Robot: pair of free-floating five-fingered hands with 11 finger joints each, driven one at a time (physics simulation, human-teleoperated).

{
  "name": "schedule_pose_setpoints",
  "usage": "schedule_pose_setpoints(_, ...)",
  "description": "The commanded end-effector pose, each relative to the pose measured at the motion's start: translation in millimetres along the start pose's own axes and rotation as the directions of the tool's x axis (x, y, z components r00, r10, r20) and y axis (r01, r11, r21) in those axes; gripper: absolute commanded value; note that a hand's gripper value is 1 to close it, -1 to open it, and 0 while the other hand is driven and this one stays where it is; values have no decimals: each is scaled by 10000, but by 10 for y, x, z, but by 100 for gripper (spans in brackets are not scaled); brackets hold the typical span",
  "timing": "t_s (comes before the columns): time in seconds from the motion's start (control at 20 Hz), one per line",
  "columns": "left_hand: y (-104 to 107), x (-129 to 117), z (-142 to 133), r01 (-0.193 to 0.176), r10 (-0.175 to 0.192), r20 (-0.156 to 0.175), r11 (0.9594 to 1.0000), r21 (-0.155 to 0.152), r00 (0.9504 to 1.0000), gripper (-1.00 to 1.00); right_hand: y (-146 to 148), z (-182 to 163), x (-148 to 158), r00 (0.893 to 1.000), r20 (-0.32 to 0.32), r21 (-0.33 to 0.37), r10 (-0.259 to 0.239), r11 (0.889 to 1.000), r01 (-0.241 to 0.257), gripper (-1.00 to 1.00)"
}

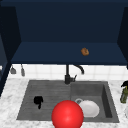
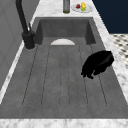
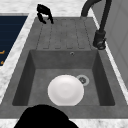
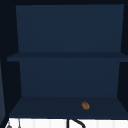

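**Just above the drainboard, a curled hand hovers**

Nearest the front camera, a red sphere [image 1: 67,115] covers the sink's front rim and the left edge of a white plate [image 1: 91,110]. Behind it and to the left, the left hand [image 1: 38,100] hangs over the ribbed drainboard [image 1: 52,91], close to its front part. Its fingers are curled downward and hold nothing. From the side views the hand appears slightly above the ribs, though contact cannot be ruled out.

To the right, the plate lies flat on the floor of the basin [image 1: 107,100], just beside the drain and well apart from the hand. At the back rim, between drainboard and basin, stands the black faucet [image 1: 67,75]. A green bottle [image 1: 124,95] stands on the counter right of the sink, near a dish of fruit [image 2: 82,7]. Farthest back, a small brown item [image 1: 85,51] lies on the lowest shelf [image 1: 50,53] of the dark blue cabinet.
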Motion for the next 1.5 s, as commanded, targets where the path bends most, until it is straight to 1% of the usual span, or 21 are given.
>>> schedule_pose_setpoints(0.0,0,0,0,0,0,0,10000,0,10000,0,36,-97,36,10000,-60,87,3,10000,-3,-100)
schedule_pose_setpoints(0.25,0,0,0,0,0,0,10000,0,10000,0,56,-208,67,10000,-75,76,14,10000,-13,-100)
schedule_pose_setpoints(0.5,0,0,0,0,0,0,10000,0,10000,0,53,-246,-3,10000,-10,-421,63,9991,-63,-100)
schedule_pose_setpoints(0.55,0,0,0,0,0,0,10000,0,10000,0,43,-250,-31,10000,84,-561,10,9984,-5,-100)
schedule_pose_setpoints(0.7,0,0,0,0,0,0,10000,0,10000,0,16,-264,-25,10000,38,-825,31,9966,-27,-100)
schedule_pose_setpoints(0.8,0,0,0,0,0,0,10000,0,10000,0,-44,-335,24,10000,-12,-749,88,9972,-89,-100)
schedule_pose_setpoints(0.85,0,0,0,0,0,0,10000,0,10000,0,-38,-333,48,9999,-92,-828,141,9965,-149,100)
schedule_pose_setpoints(0.9,0,0,0,0,0,0,10000,0,10000,0,-26,-319,70,9991,-151,-1027,391,9939,-404,100)
schedule_pose_setpoints(0.95,0,0,0,0,0,0,10000,0,10000,0,-46,-322,59,9993,-120,-1147,349,9927,-360,100)
schedule_pose_setpoints(1.0,0,0,0,0,0,0,10000,0,10000,0,-43,-287,43,9993,-139,-1035,348,9940,-361,100)
schedule_pose_setpoints(1.1,0,0,0,0,0,0,10000,0,10000,0,-54,-269,22,9994,-172,-1125,291,9932,-309,100)
schedule_pose_setpoints(1.45,0,0,0,0,0,0,10000,0,10000,0,-43,-328,35,10000,-25,-1276,34,9918,-37,100)
